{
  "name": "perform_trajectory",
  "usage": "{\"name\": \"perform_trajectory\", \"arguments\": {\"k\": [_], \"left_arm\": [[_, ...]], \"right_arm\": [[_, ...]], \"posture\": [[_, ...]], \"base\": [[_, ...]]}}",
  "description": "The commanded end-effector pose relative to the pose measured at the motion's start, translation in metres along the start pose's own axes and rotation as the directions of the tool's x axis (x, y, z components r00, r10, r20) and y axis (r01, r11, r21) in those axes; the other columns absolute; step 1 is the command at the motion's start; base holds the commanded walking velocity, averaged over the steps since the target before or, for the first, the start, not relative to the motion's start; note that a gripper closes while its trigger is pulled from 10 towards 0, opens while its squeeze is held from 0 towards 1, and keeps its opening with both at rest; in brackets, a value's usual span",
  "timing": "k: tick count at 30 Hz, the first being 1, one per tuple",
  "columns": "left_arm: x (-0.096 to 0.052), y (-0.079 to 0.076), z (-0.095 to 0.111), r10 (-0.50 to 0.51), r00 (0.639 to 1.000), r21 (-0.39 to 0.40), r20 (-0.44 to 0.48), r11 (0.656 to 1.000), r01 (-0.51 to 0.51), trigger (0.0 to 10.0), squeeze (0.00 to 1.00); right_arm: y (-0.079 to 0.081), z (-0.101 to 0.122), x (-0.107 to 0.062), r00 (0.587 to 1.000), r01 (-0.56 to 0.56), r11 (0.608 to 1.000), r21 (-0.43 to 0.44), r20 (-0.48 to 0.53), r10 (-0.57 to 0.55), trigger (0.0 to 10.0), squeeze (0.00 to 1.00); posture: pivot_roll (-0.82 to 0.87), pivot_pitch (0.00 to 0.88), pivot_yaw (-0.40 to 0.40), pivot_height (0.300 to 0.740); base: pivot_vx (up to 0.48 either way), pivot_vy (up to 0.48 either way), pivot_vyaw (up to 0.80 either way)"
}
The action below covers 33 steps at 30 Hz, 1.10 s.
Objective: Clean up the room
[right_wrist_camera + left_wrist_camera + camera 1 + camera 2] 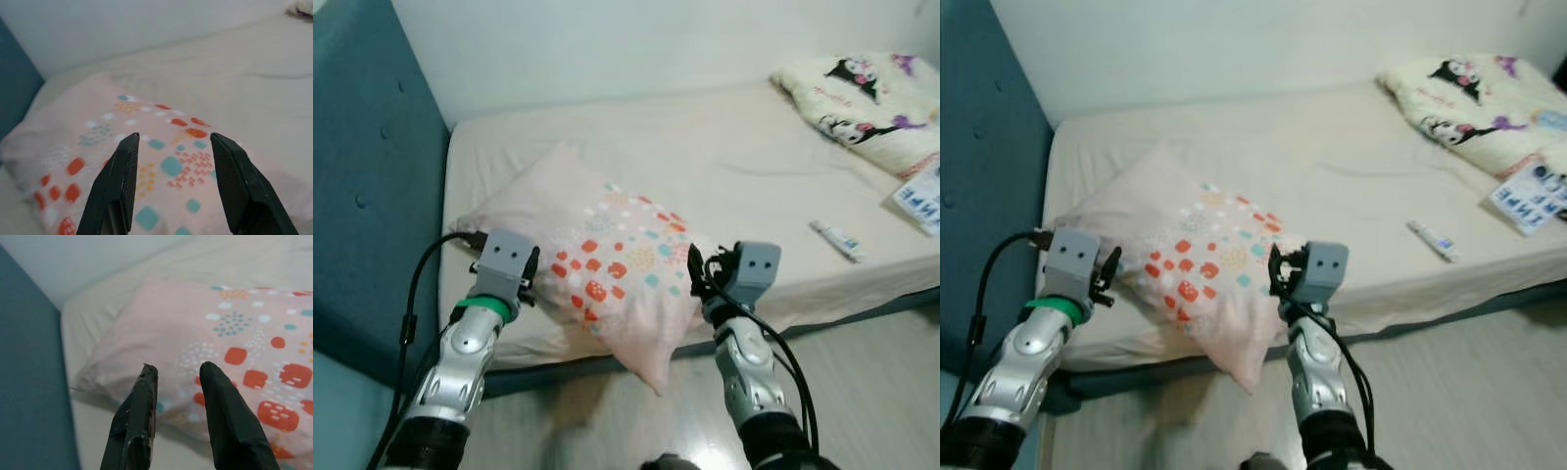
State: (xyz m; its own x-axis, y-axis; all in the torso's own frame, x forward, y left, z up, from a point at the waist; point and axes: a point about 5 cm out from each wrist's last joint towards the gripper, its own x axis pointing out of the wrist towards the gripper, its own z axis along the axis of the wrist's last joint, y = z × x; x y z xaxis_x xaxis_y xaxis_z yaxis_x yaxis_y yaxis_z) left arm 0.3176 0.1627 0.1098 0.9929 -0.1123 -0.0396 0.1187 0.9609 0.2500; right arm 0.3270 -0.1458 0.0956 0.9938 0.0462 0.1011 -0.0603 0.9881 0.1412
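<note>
A pink pillow (607, 259) with red and teal dots is seen in the centre of the left eye view, lying askew on the bed (734, 166), one corner hanging past the mattress edge toward the floor. The left gripper (530, 277) is poised at the pillow's left edge, the right gripper (697, 269) at its right edge. Both are seen parted and empty in the wrist views, fingers (222, 401) just short of the fabric.

Step judged in hand: approach for a two-sided grasp. The next move would call for both grippers to be advanced onto the pillow and closed together.

A folded quilt (867, 93) and a small tube (837, 240) are noted at right.
</note>
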Motion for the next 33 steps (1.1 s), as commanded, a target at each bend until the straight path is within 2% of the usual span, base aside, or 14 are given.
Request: {"name": "perform_trajectory", "arguments": {"k": [1,26,30,33], "left_arm": [[-0.0021,0.0004,-0.0060,0.001,1.000,-0.004,-0.026,1.000,-0.001,10.0,0.00],[-0.0004,0.0033,-0.0046,0.016,1.000,0.007,-0.015,1.000,-0.016,10.0,0.00],[0.0005,0.0044,-0.0041,0.029,1.000,0.017,-0.011,0.999,-0.029,10.0,0.00],[0.0007,0.0044,-0.0039,0.030,0.999,0.017,-0.010,0.999,-0.030,10.0,0.00]], "right_arm": [[-0.0018,-0.0029,-0.0017,1.000,0.009,1.000,0.005,-0.014,-0.009,10.0,0.00],[0.0023,-0.0042,-0.0011,1.000,-0.018,1.000,-0.018,-0.022,0.018,10.0,0.00],[0.0020,-0.0027,-0.0002,1.000,-0.012,0.997,-0.070,-0.015,0.011,10.0,0.00],[0.0025,-0.0024,0.0000,1.000,-0.014,0.998,-0.065,-0.012,0.013,10.0,0.00]], "posture": [[0.01,0.041,0.111,0.740],[0.01,0.037,0.114,0.740],[0.01,0.034,0.114,0.740],[0.01,0.034,0.114,0.740]], "base": [[0.000,0.000,0.00],[0.000,0.000,0.00],[0.360,0.000,0.79],[0.480,0.000,0.79]]}}
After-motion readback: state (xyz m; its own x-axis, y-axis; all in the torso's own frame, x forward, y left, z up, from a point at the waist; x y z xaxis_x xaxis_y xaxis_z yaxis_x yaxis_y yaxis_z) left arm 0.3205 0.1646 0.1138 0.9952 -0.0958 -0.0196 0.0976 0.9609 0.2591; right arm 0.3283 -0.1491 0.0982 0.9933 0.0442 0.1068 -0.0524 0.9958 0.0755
